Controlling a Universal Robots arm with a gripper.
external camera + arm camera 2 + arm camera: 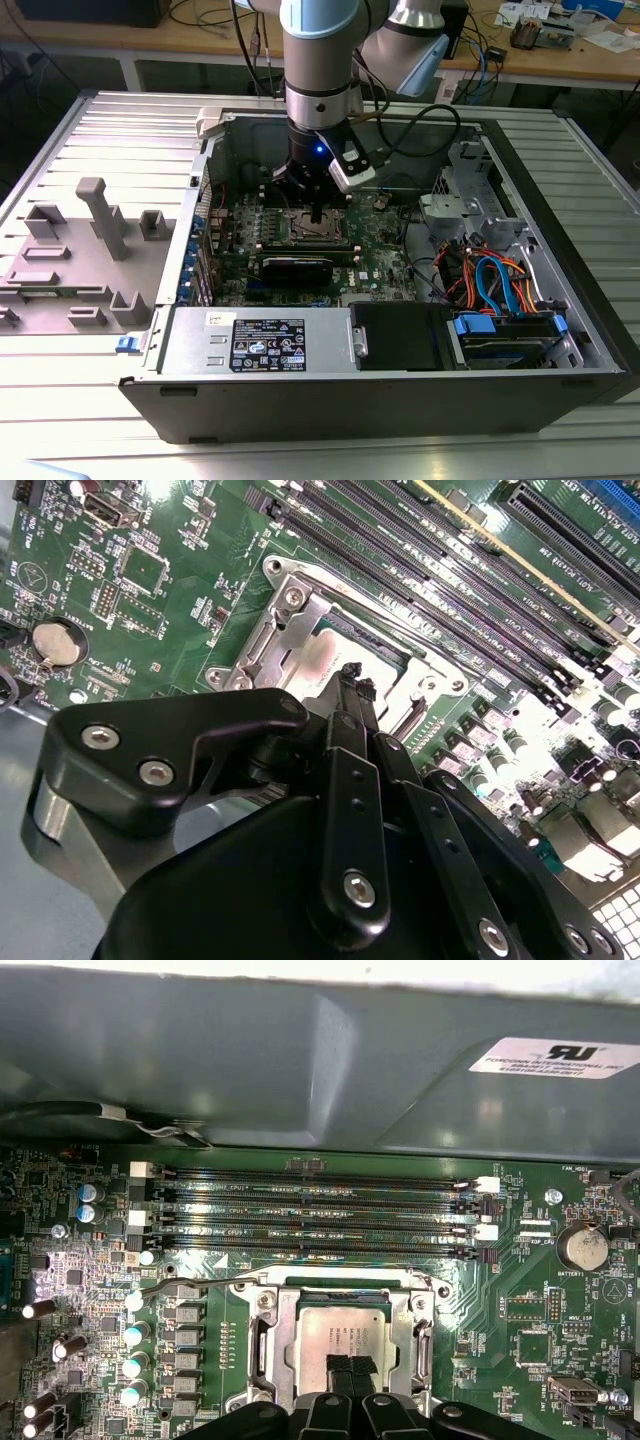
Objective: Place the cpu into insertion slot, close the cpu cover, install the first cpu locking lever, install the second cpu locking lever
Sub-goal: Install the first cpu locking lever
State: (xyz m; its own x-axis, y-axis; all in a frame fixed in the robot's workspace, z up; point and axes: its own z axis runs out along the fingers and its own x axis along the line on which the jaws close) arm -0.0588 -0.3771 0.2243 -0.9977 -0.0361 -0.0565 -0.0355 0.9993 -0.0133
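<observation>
The cpu (345, 1332), a flat square chip with a dull silver-grey top, lies directly under the black hand (350, 1368), framed by the silvery square metal cpu cover (265, 1340); the hand's fingertips (338, 1368) are pressed together.

An open grey metal computer case (300, 405) lies on a ribbed silver metal table (90, 420). Inside it, a green circuit board (385, 262) carries long black memory slots (310, 1210) side by side, a round silver coin battery (585, 1248) and a long black rectangular card (297, 267). A silver box with a black label (262, 340) sits along the near wall. Blue and orange cables (500, 280) lie toward the exterior view's right. A grey plastic fixture tray (70, 260) rests beside the case, at the exterior view's left.
</observation>
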